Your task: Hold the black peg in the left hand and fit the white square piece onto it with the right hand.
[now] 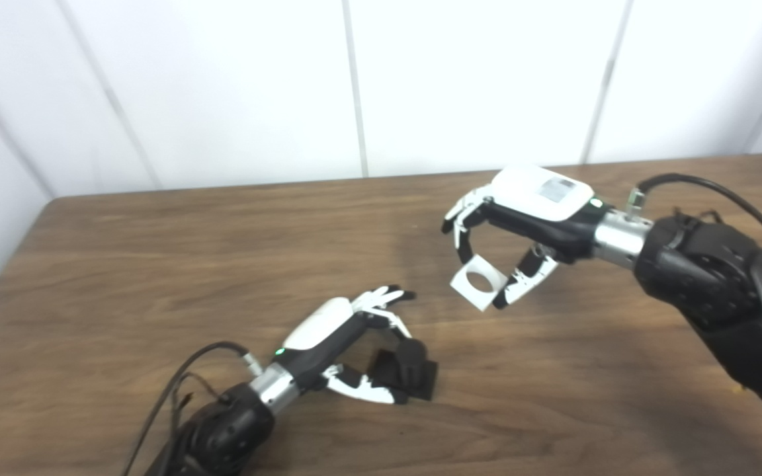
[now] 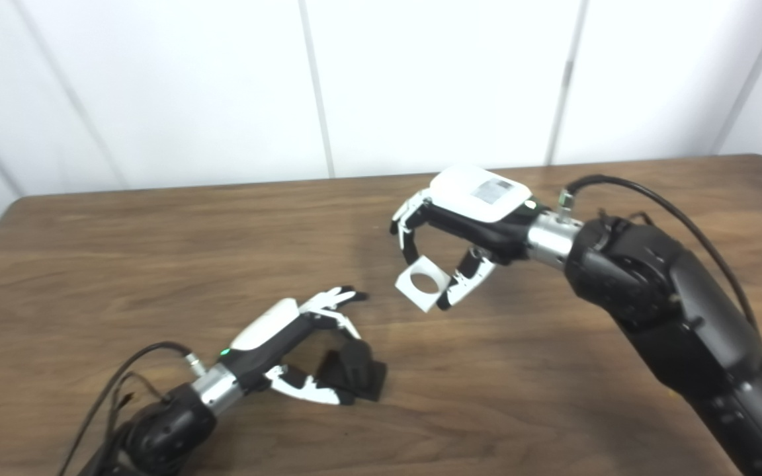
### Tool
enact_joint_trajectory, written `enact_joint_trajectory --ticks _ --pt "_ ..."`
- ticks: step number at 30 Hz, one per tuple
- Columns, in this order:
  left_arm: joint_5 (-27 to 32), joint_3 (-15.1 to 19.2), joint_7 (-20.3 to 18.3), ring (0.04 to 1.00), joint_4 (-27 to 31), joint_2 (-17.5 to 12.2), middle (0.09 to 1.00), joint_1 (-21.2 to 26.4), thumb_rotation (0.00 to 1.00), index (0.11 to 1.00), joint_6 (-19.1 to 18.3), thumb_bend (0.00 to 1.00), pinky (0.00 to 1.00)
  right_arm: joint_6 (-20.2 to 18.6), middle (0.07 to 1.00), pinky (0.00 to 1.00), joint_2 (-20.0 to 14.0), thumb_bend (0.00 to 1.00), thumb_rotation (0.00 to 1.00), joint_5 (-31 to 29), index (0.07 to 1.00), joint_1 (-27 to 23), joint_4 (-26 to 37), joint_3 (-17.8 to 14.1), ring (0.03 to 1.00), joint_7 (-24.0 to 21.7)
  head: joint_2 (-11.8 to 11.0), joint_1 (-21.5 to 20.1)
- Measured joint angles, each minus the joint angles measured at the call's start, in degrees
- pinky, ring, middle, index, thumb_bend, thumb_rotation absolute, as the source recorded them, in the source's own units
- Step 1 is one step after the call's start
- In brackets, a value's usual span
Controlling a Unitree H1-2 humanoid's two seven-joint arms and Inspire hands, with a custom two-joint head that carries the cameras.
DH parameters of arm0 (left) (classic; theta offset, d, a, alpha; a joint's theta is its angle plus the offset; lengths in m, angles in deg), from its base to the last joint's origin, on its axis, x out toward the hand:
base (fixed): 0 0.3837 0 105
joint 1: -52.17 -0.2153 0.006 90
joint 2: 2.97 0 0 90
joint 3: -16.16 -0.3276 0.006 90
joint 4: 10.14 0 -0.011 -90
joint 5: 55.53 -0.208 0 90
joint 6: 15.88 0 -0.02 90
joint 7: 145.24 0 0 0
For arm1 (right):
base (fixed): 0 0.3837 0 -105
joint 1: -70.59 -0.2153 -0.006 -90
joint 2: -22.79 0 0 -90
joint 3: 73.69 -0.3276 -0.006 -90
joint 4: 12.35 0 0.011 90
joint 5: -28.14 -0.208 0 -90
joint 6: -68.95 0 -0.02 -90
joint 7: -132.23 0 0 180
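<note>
The left robot hand [image 1: 348, 337] is curling around the black peg [image 1: 407, 370] down on the table [image 1: 156, 264], and its fingers are leaving most of the peg's shape in view. The right robot hand [image 1: 520, 218] is pinching the white square piece [image 1: 478, 282], round hole showing, up above the table.

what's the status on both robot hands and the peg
Left robot hand closed around black peg on table. Right robot hand holds white square piece aloft. Nothing between them.
</note>
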Motion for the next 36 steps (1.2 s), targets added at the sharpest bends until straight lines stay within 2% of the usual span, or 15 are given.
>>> enact_joint_trajectory --ticks 8,16,22,36 --pt "-0.23 -0.43 0.34 1.000 -0.79 1.11 0.960 0.59 0.08 0.495 -0.77 0.52 1.00 -0.01 0.750 0.77 0.23 0.51 0.14 -1.73 0.481 0.15 1.43 0.00 0.797 -1.39 0.35 1.85" --pt "-0.33 -1.06 0.92 1.000 -0.79 1.48 0.957 0.81 0.08 0.495 -1.63 0.52 1.00 0.11 0.754 0.75 3.06 0.51 0.14 -1.71 0.481 0.45 1.43 1.53 0.799 -3.00 0.79 2.11" --pt "-0.38 -1.43 1.26 1.000 -0.79 1.59 0.960 0.96 0.08 0.495 -2.04 0.52 1.00 2.25 0.753 0.74 4.05 0.51 0.14 -1.07 0.481 0.02 1.06 3.51 0.801 -4.20 0.97 2.47" --pt "-0.48 -2.01 1.49 1.000 -0.42 2.02 0.964 1.16 0.08 0.495 -3.77 0.52 1.00 3.90 0.744 0.75 4.95 0.51 0.14 -1.01 0.480 -0.55 -1.00 4.47 0.786 -5.30 1.50 2.73"
